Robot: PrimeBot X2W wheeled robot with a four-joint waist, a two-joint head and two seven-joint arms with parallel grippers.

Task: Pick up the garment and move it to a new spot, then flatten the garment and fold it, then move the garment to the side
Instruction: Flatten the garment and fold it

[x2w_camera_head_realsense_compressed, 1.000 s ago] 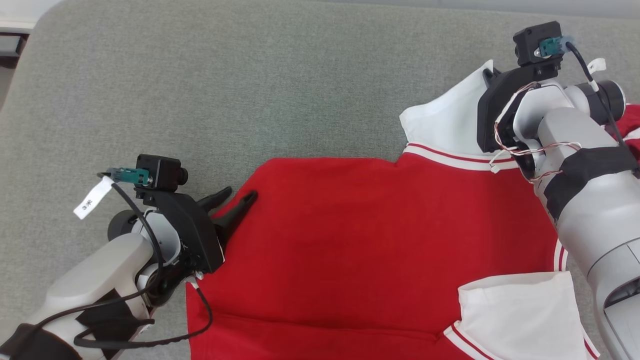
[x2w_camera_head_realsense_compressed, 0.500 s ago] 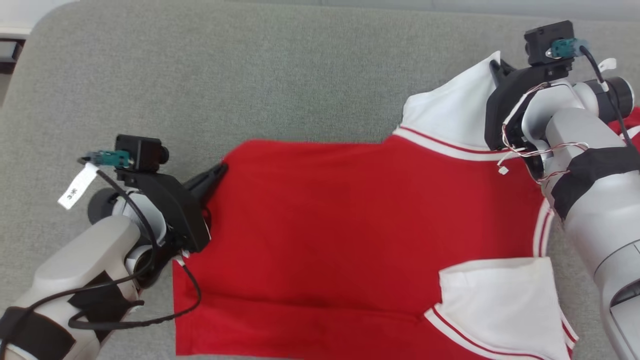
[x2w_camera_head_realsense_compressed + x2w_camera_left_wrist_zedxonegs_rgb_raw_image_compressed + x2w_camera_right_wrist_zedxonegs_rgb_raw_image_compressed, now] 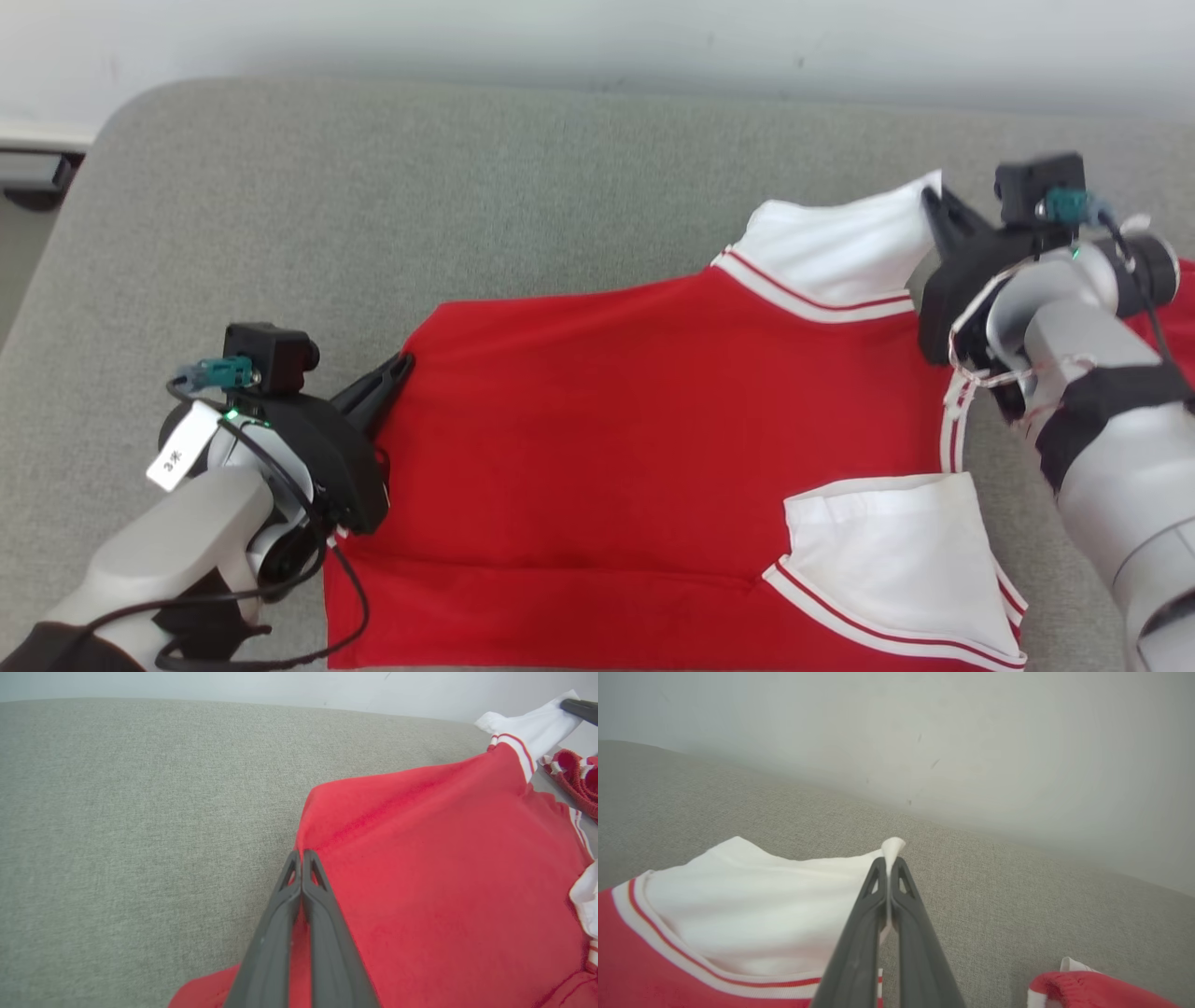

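Note:
The garment is a red shirt with white sleeves trimmed in red and white stripes, spread on the grey cushion. My left gripper is shut on the shirt's far left red corner. At the far right, my right gripper is shut on the tip of the upper white sleeve, which stretches taut toward it. The other white sleeve lies folded over the red body near the front right.
The grey cushion extends wide to the left and behind the shirt, ending at a pale wall. Another red and white knitted piece lies at the far right. The cushion's rounded left corner drops off.
The head camera tilted up, bringing the wall into view. The left gripper went from open beside the red corner to shut on it. The right gripper kept hold of the white sleeve.

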